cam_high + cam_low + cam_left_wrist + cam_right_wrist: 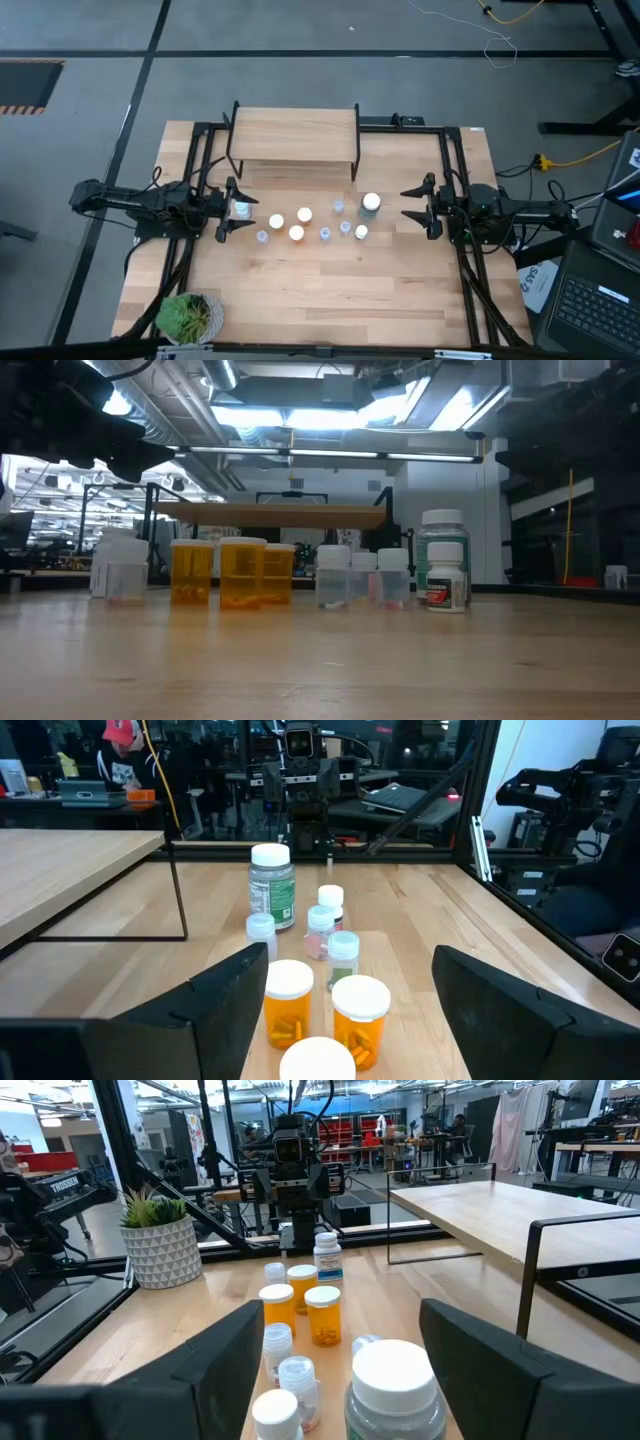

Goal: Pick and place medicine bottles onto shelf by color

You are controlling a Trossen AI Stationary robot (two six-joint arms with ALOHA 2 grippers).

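Across the bench middle: bottles stand in a loose cluster on the bench [330, 290], all upright and capped.
Shelf [293, 134]: at 12 o'clock from the cluster, light wood top on thin black legs, nothing on it.
Orange bottles: three with white caps, at [277, 222], [304, 214] and [296, 233] in the high view; the left wrist view shows orange capsules lying in the bottom of two of them.
Greenish bottle [371, 203]: largest of the lot, white cap, printed label, at 3 o'clock in the cluster; contents hidden by the label.
Small clear bottles: several tiny ones, near [263, 237], [325, 234], [339, 206], [345, 228] and [361, 232]; the low view shows a little pinkish matter at the bottom of some.
White-capped bottle [241, 210]: at 9 o'clock, below the left fingers; contents cannot be told.
Left claw [233, 210]: well above the bench at 9 o'clock of the cluster, fingers spread wide above that bottle, not pressing it.
Right claw [412, 204]: at 3 o'clock, released, fingers wide apart, just beside the greenish bottle, holding nothing.
Potted plant [189, 318]: green, in a pale pot, at 7 o'clock near the bench corner.
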